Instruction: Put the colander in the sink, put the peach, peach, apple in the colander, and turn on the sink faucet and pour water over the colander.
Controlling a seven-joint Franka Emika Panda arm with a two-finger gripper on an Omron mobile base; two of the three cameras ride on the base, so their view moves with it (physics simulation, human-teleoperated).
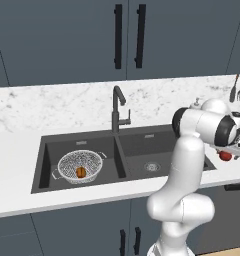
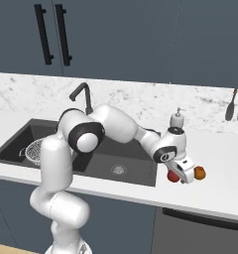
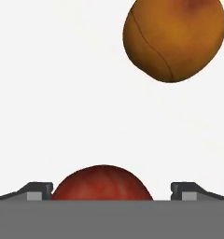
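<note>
Colander (image 1: 80,166) in sink (image 1: 127,145) holds one peach (image 1: 81,172); pincer (image 3: 111,189) spread apart astride apple (image 3: 102,183), second peach (image 3: 174,39) upper right, faucet (image 1: 117,107) untouched.

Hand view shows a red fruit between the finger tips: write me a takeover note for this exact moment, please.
Gripper: open, finger tips either side of the small round red apple on the white counter, right of the sink; not closed on it.
Round silver wire-mesh colander: in the left basin of the dark grey double-basin sink, one orange peach inside.
Second orange peach: on the counter beside the apple.
Tall dark faucet: no water running.
Left: apple and second peach into the colander, then turn on the faucet.
</note>
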